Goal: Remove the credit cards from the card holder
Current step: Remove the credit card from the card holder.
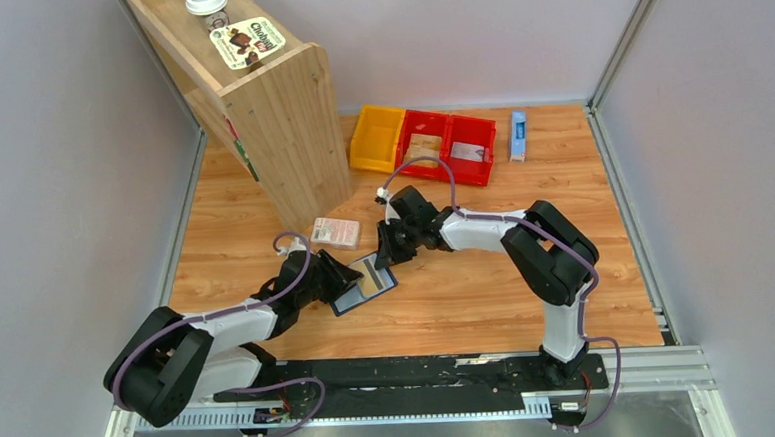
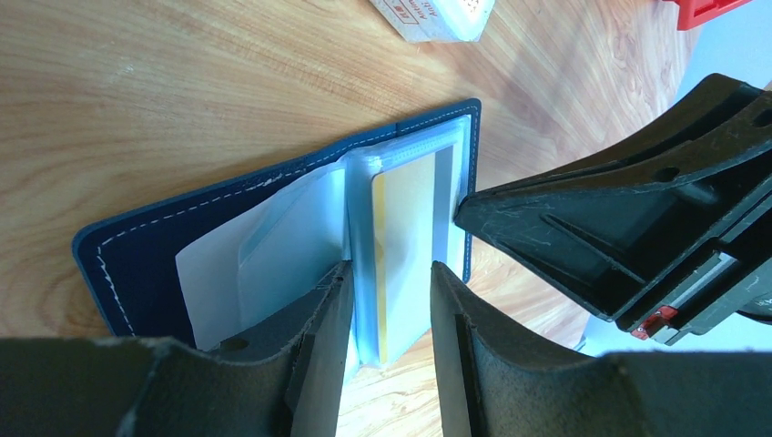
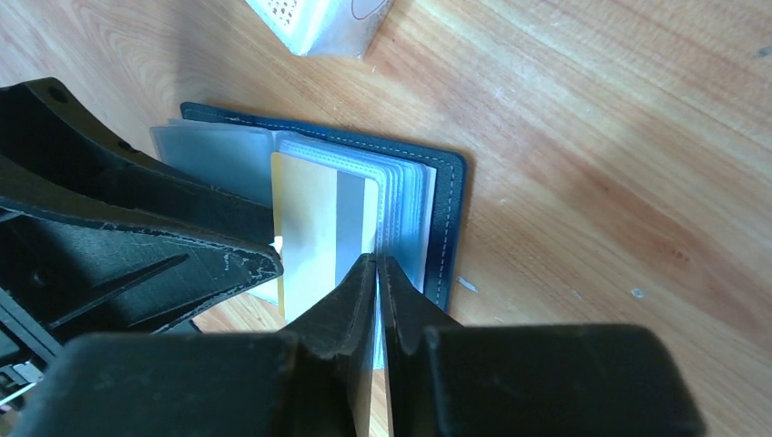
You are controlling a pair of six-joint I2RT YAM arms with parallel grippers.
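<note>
- The card holder (image 2: 137, 259) lies open and flat on the table (image 2: 137, 91), between the two arms and near a pink-and-white packet (image 1: 335, 231). Its clear sleeves (image 3: 401, 196) are fanned up from the spine, which leaves one tan-yellow credit card (image 3: 314, 214) exposed on top.
- The left gripper (image 2: 390, 270) reaches in low with its fingers moderately parted, one on each side of the sleeve that carries the card, and grips nothing. I judge it is there to steady the holder so it does not drag along.
- The right gripper (image 3: 377, 262) meets the card's opposite edge with its fingers drawn nearly together. The edge appears to run into the sliver between them, so the card is probably pinched, though the fingers hide the contact itself.
- The card sits mostly inside its sleeve and is not yet drawn out.
</note>
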